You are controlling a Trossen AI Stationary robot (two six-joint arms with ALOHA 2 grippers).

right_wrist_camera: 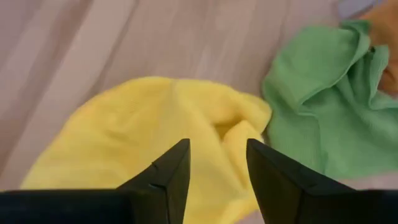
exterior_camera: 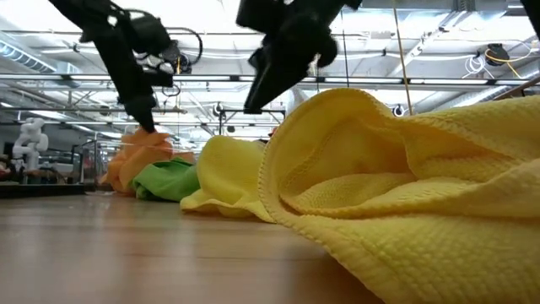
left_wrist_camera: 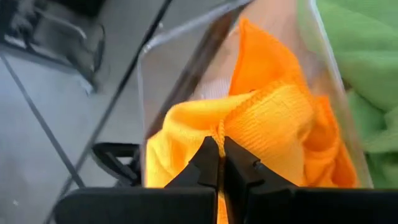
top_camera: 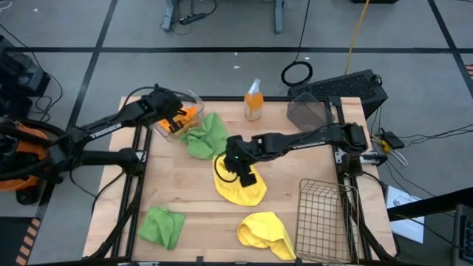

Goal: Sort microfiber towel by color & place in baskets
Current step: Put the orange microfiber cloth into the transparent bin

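My left gripper (top_camera: 175,117) (left_wrist_camera: 221,158) is over the clear basket (top_camera: 164,127) (left_wrist_camera: 186,68) at the table's far left and is shut on an orange towel (left_wrist_camera: 273,118) (top_camera: 188,114) inside it. My right gripper (top_camera: 241,168) (right_wrist_camera: 217,149) hangs open just above a yellow towel (top_camera: 238,188) (right_wrist_camera: 143,124) lying flat mid-table. In the low view it (exterior_camera: 257,89) is clear of that cloth. A green towel (top_camera: 208,134) (right_wrist_camera: 317,93) lies beside the clear basket. Another green towel (top_camera: 162,225) and a second yellow towel (top_camera: 266,233) (exterior_camera: 405,194) lie near the front edge. My left gripper pinches a raised hemmed ridge of the orange towel (left_wrist_camera: 219,132) between its two fingers (left_wrist_camera: 205,165). It comes from above, slanting into the clear basket. The rest of the towel lies bunched inside the basket.
A dark smoky basket (top_camera: 309,112) stands at the far right. A brown wire mesh basket (top_camera: 324,214) is at the near right. An orange spray bottle (top_camera: 253,100) stands at the far edge. Bare wood shows between the towels at centre left.
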